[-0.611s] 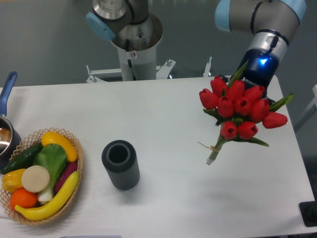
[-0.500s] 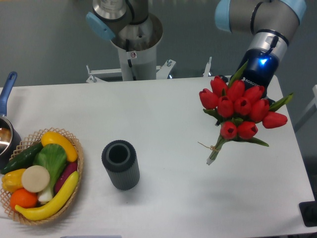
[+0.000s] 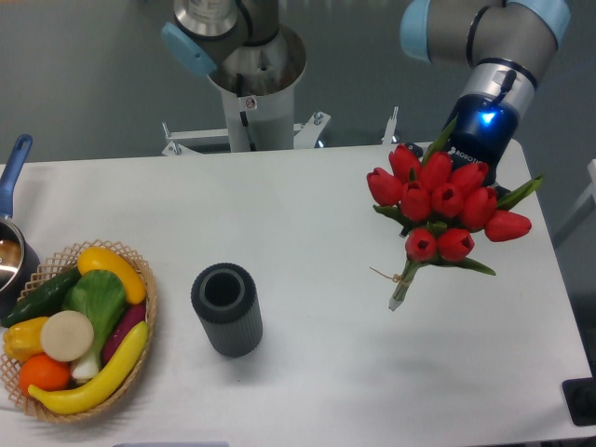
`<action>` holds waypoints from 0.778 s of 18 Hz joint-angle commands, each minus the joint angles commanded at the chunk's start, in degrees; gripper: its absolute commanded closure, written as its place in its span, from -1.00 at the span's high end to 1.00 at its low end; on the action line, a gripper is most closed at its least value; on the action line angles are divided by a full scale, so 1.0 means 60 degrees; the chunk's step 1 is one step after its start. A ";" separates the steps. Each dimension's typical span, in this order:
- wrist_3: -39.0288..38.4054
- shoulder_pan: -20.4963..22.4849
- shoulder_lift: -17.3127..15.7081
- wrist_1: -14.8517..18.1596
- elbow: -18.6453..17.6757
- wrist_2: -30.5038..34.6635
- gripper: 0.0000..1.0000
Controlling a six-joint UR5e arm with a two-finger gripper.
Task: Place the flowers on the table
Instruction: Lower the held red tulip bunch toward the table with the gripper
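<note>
The flowers [image 3: 440,209] hang over the bench's [image 3: 307,214] far right, blooms up and stems angled down, still too high to lay flat. The blooms hide the fingers, so can't tell their grip, presumably grasping the bunch

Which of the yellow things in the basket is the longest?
The banana curving along the basket's front right edge; the other yellow pieces are shorter and stubbier.
</note>
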State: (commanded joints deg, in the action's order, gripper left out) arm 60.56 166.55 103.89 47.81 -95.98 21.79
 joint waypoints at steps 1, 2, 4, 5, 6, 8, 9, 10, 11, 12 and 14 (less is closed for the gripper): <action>0.0000 0.0000 -0.0015 0.0000 0.0000 0.0219 -0.10; 0.0015 -0.0015 -0.0029 -0.0015 0.0000 0.0395 -0.10; 0.0015 -0.0058 -0.0087 -0.0029 -0.0014 0.0688 -0.10; 0.0029 -0.0073 -0.0146 -0.0015 -0.0014 0.0907 -0.10; 0.0058 -0.0073 -0.0175 -0.0015 -0.0029 0.1214 -0.10; 0.0073 -0.0117 -0.0263 -0.0015 0.0000 0.1902 -0.10; 0.0073 -0.0132 -0.0293 -0.0015 0.0000 0.2268 -0.10; 0.0117 -0.0175 -0.0307 0.0000 0.0015 0.2663 -0.10; 0.0146 -0.0306 -0.0337 0.0000 0.0000 0.3117 -0.10; 0.0175 -0.0438 -0.0351 0.0000 -0.0014 0.3542 -0.10; 0.0394 -0.0629 -0.0366 0.0015 -0.0087 0.4377 -0.10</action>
State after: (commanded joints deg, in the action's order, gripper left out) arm 62.92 162.78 101.69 47.90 -96.50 48.05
